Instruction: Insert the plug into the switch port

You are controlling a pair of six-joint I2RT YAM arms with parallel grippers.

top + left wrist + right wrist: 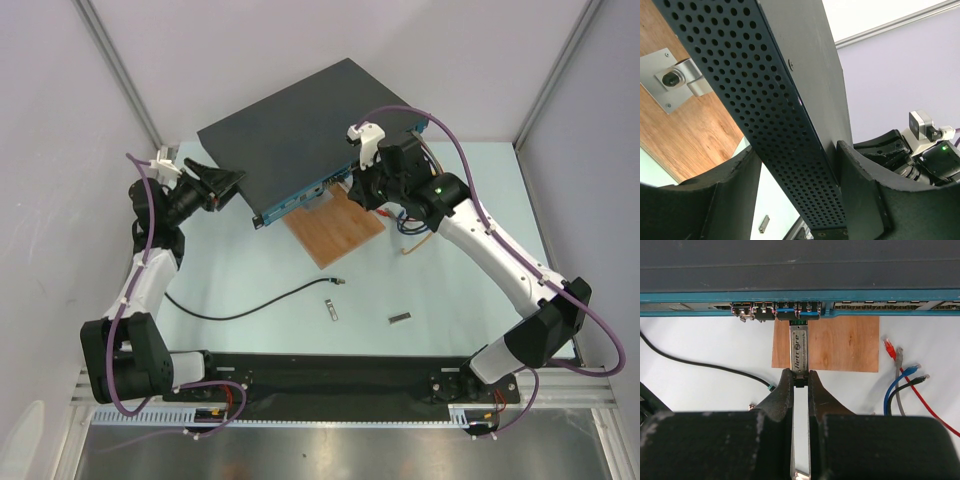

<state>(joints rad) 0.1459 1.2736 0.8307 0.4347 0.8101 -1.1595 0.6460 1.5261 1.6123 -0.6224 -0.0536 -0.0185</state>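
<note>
From above, the dark-grey switch [300, 130] lies at an angle at the back of the table [250, 340], its blue face overhanging a wooden board [340, 232]. The left gripper [228, 182] straddles the switch's left corner. The right gripper [355, 188] points at the blue face. The plug [340, 283] lies loose on the table in front of the board, ending a black cable [240, 312] that curves away toward the left arm, well apart from both grippers. Two silver sticks [331, 311] lie nearer the arm bases. In the left wrist view, the left gripper [799, 165] has a finger on either side of the switch's perforated side wall [765, 100]. Its jaws stand wide, but from this angle I cannot tell whether the pads actually press on the wall. In the right wrist view, the right gripper [800, 382] is clamped on a silver module [799, 347], held lengthwise over the board [845, 345]. The module's far tip is at the row of switch ports [762, 310] on the blue face. The plug [771, 387] rests on the table just left of the fingers. A bundle of coloured cable ends [900, 372] lies to the right.
</note>
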